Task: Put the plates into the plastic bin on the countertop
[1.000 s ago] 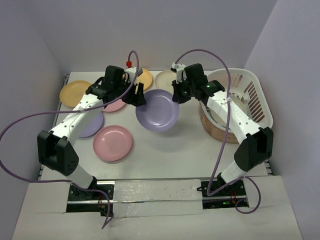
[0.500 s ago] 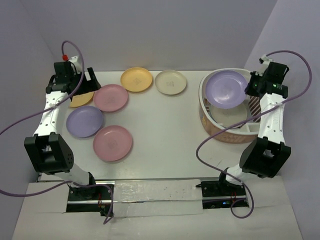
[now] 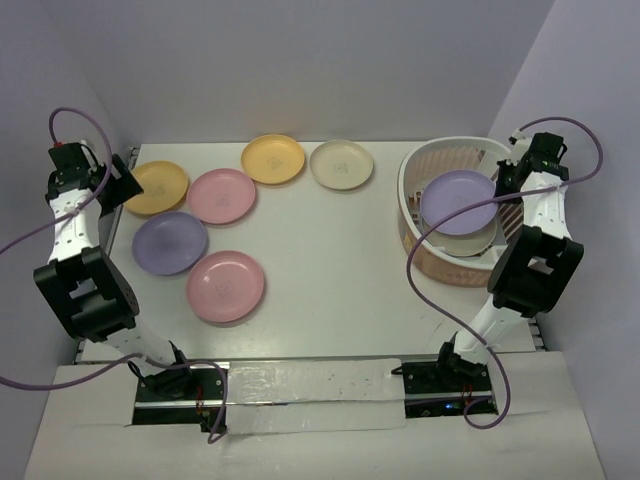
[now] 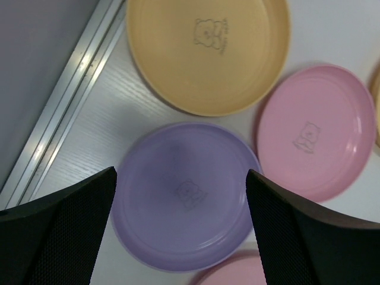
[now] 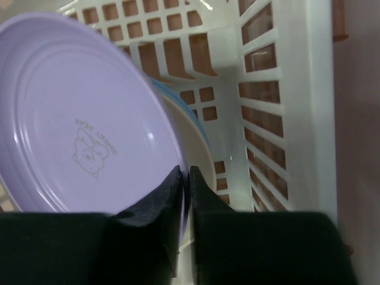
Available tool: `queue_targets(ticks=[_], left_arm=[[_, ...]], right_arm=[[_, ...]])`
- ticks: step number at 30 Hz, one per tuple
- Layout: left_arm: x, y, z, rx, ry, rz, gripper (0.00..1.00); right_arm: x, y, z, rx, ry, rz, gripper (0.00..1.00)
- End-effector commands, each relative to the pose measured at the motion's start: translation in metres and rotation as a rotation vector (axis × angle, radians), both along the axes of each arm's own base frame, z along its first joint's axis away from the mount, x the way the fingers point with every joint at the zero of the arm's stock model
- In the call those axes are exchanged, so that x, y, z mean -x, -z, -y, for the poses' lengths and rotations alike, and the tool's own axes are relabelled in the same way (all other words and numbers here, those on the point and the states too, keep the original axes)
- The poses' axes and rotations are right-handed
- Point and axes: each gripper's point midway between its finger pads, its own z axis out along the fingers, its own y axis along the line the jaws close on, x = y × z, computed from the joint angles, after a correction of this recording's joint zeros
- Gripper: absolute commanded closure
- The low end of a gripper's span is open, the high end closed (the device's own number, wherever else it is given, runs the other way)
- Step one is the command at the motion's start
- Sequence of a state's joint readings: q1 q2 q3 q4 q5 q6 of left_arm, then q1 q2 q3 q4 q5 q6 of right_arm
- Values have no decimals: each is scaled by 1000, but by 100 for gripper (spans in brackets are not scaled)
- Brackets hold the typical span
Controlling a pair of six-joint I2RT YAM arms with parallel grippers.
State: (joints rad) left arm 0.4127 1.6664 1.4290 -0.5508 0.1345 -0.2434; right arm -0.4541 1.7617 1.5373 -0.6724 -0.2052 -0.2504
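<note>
Right fingers [image 5: 160,219] pinch the rim of a lavender plate [image 5: 77,119], which lies tilted on the stack inside the plastic bin [image 3: 455,152] at the far right corner of the bench [image 3: 330,290]. Left fingers [image 4: 65,231] stand wide apart and empty above a second lavender plate [image 4: 184,196] near the left edge. Step in hand: depositing. Next, as judged: right releases and withdraws; left descends to take that rim

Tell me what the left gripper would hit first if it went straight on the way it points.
Most likely the lavender plate lying on the countertop: in the wrist view it sits centred between the open left gripper's fingers, with nothing visible in between.
</note>
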Motion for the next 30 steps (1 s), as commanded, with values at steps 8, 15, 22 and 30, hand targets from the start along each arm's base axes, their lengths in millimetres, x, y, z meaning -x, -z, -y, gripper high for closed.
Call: queue_targets(ticks=[8, 15, 22, 30], left_arm=[[-29, 35, -53, -46, -103, -16, 6], [-68, 69, -60, -7, -78, -20, 11], [-95, 94, -57, -32, -72, -24, 20], [-103, 126, -60, -19, -113, -84, 43]], right_arm=[[-16, -41, -3, 124, -70, 94, 27], [-7, -95, -95, 97, -304, 219, 0], [9, -137, -175, 59, -471, 309, 0], [23, -166, -235, -5, -581, 361, 0]])
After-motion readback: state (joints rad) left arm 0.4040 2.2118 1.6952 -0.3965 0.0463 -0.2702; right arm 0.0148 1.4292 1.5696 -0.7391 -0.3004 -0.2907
